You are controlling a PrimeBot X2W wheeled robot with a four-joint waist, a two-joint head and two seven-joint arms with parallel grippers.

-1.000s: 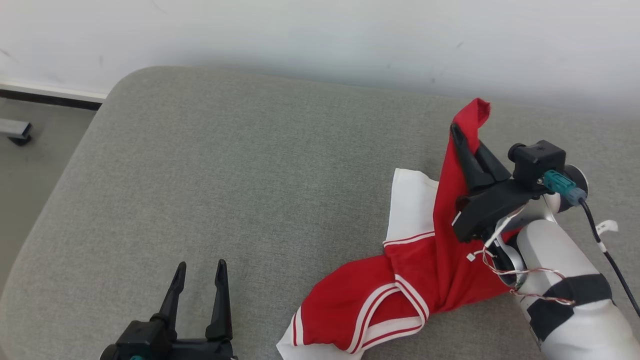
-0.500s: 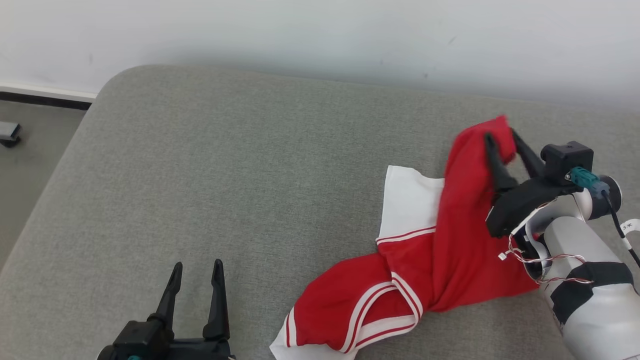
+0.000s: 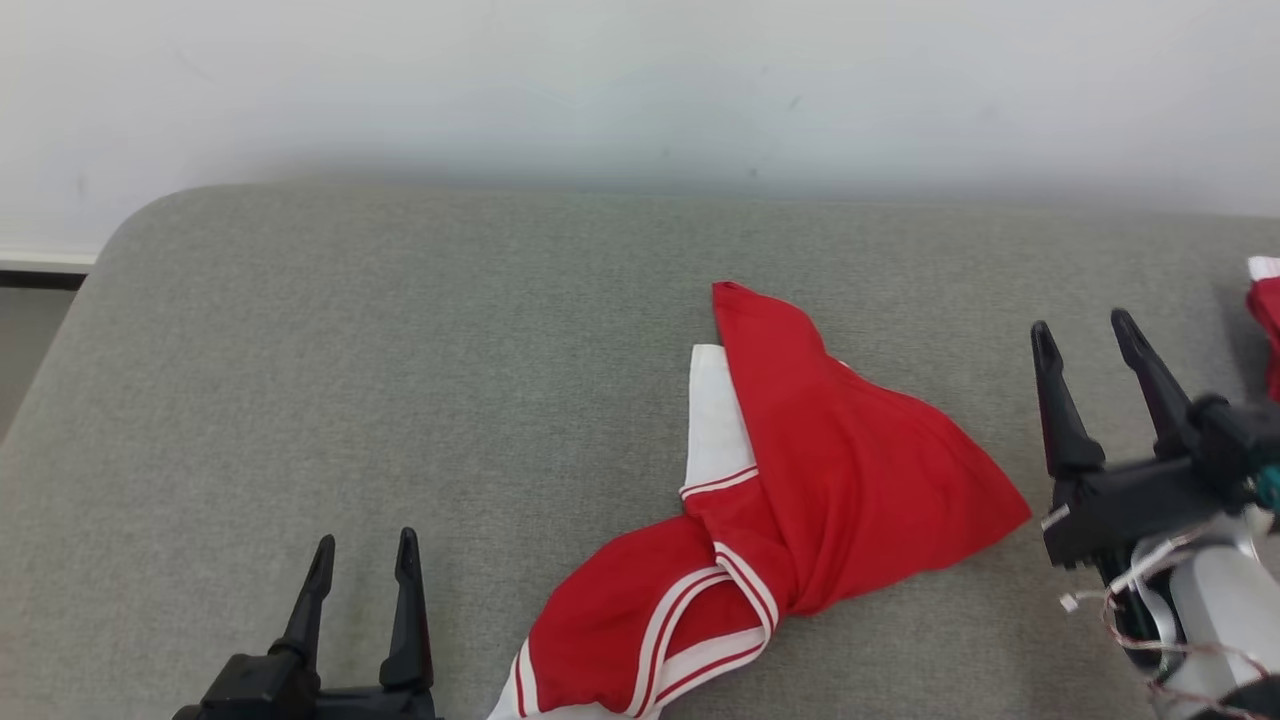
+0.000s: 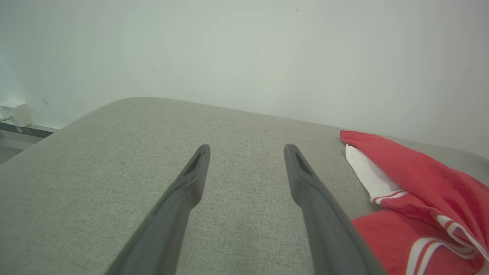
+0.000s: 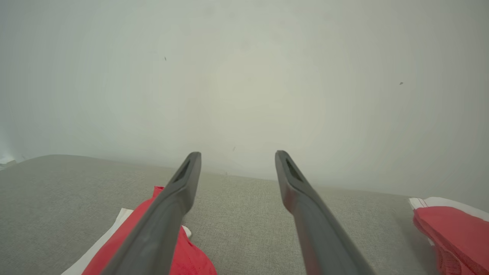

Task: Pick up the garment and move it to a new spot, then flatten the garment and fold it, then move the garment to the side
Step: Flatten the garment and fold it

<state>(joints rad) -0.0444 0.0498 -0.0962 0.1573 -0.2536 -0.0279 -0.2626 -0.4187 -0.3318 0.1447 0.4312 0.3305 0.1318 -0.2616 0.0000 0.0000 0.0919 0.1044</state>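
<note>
Right tool (image 3: 1080, 322) released, fingers apart, empty; left tool (image 3: 364, 537) apart too. Limp red-and-white cloth garment (image 3: 850, 480): we'd pinch corner nearest far edge of grey fabric cushion (image 3: 400, 350).

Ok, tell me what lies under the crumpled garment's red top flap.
A white fabric panel with red stripes pokes out beneath the red flap; how far it runs is covered.

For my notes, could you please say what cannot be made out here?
- Head view: crumpled red garment with white striped trim runs off the bottom edge.
- Head view: second red-and-white cloth, cut by the right edge; kind unclear.
- Right wrist view: a dark finger covers part of the garment.
</note>
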